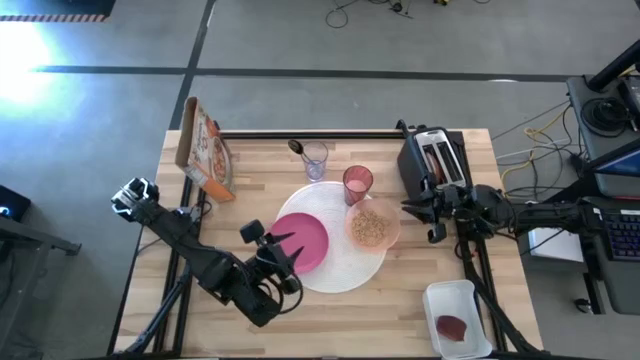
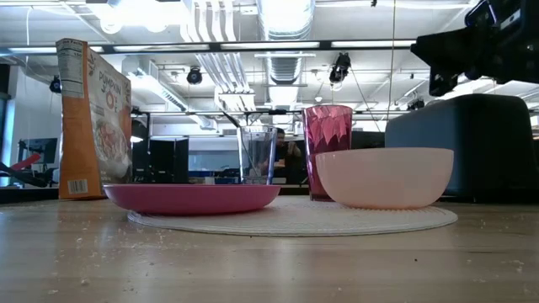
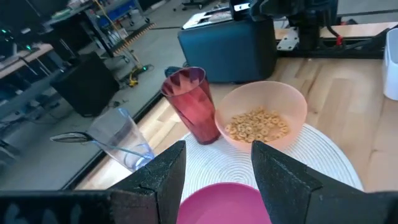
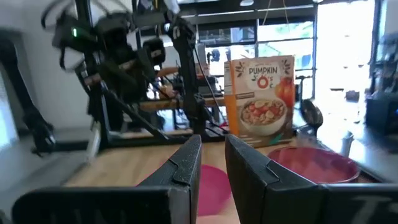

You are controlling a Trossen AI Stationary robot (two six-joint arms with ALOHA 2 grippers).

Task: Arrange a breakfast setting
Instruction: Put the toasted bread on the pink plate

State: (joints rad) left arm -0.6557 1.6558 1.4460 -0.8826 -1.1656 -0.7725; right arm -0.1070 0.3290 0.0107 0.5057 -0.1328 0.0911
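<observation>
The left gripper [image 1: 284, 252], released and empty, hovers over the magenta plate [image 1: 303, 240], which lies on the white round mat [image 1: 350, 268]. The right gripper [image 1: 418, 208], nearly closed and empty, waits just beside the peach bowl [image 1: 372, 226]. Count: one plate, one bowl, one pink cup [image 1: 357, 184], one clear glass [image 1: 315, 159] holding one spoon [image 1: 297, 148], one cereal box [image 1: 205, 150].

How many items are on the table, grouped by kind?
Mats: 1, white round mat
Plates: 1, magenta plate
Bowls: 1, peach bowl holding cereal
Drinking vessels: 2, pink cup, clear glass
Spoons: 1, spoon in the glass
Cereal boxes: 1, orange cereal box
Toasters: 1, black toaster
Trays: 1, white tray
Total: 9
</observation>
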